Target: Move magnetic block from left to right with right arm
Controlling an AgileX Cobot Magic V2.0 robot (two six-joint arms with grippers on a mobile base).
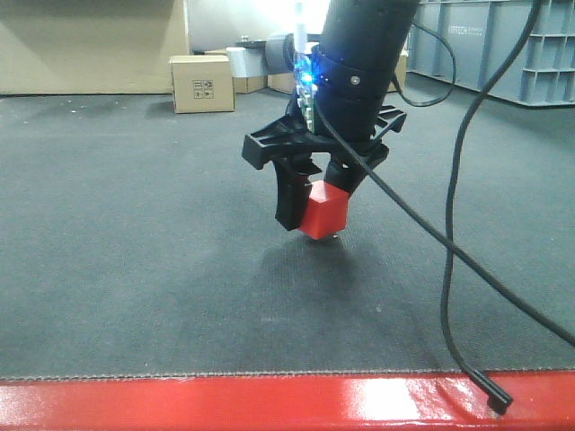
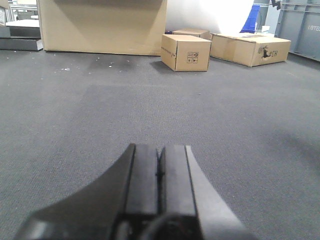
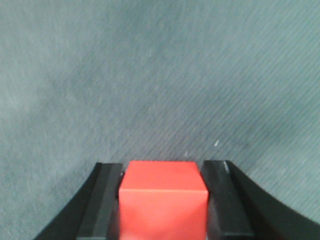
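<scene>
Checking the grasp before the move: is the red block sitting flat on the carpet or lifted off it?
Lifted. The magnetic block hangs tilted, clamped in the right gripper, with a gap above its shadow on the carpet.

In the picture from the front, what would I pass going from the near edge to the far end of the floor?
Red edge strip → the right tool holding the magnetic block above the grey carpet → small cardboard box → grey crates at the back.
</scene>
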